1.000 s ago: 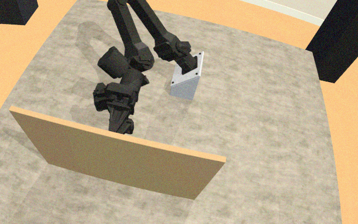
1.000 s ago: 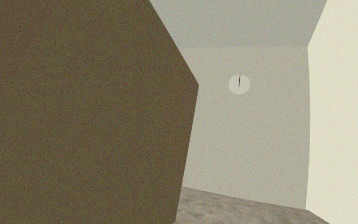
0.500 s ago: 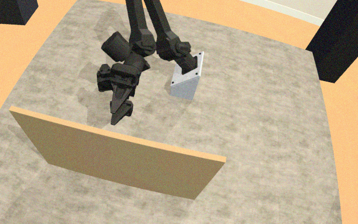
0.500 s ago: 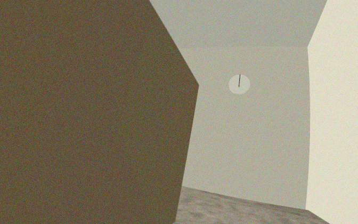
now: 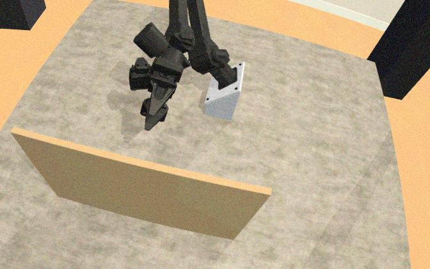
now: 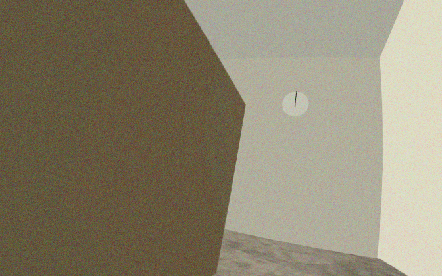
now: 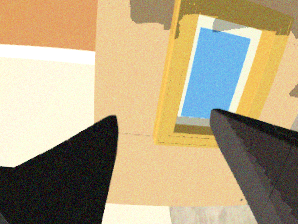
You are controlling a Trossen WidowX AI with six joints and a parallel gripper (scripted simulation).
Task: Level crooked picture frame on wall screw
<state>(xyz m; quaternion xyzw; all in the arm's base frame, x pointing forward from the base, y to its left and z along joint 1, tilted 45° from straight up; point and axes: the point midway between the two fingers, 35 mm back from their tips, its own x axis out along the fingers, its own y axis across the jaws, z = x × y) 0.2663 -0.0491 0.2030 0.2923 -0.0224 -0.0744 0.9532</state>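
Wrist view: gripper (image 5: 147, 129) (image 7: 164, 119) apart, holding nothing, beside picture frame (image 7: 165, 90); regripping off-centre could knock it off its screw.

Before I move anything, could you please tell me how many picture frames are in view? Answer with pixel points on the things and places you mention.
1: the yellow picture frame (image 7: 164, 90) on the board (image 7: 135, 170) (image 5: 141, 192), beyond the gripper's open fingers. Others may be hidden.

The gripper (image 5: 148, 128) (image 7: 164, 119) has smooth, matt black fingers that look like plastic. The picture frame (image 7: 167, 85) looks like gold-painted wood, with smooth flat faces. The upright panel (image 5: 144, 189) (image 6: 115, 141) has a matt, wood-like tan finish. The pedestal (image 5: 221, 104) looks like pale, dull metal, and the table (image 5: 304, 134) (image 6: 296, 256) has a mottled, stone-like surface.
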